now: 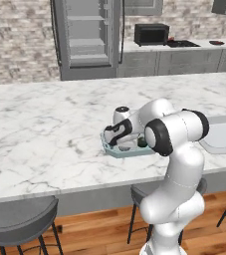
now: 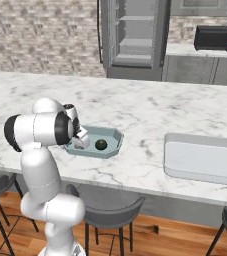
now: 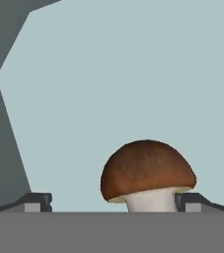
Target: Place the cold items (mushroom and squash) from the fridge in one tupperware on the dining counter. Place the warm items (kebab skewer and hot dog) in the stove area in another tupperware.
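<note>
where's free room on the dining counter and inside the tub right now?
The marble counter is bare between the light-blue tupperware and the white second tupperware, and toward the fridge side. It is also bare to the robot's left of the tub. Inside the tub it is crowded: mushroom between the open gripper, dark squash beside it. Hand view shows bare floor beyond the mushroom.

Polished white marble counter with grey veining (image 1: 45, 129), smooth with a soft sheen. On it sits the pale blue-grey plastic tupperware (image 2: 114, 141), its inside matt and even. In there, a brown-capped mushroom with a white stem (image 3: 148, 178), the cap faintly mottled and dull. Rough grey-beige brick wall (image 1: 15, 40) behind; glossy warm wooden plank floor (image 2: 175, 235) below.
</note>
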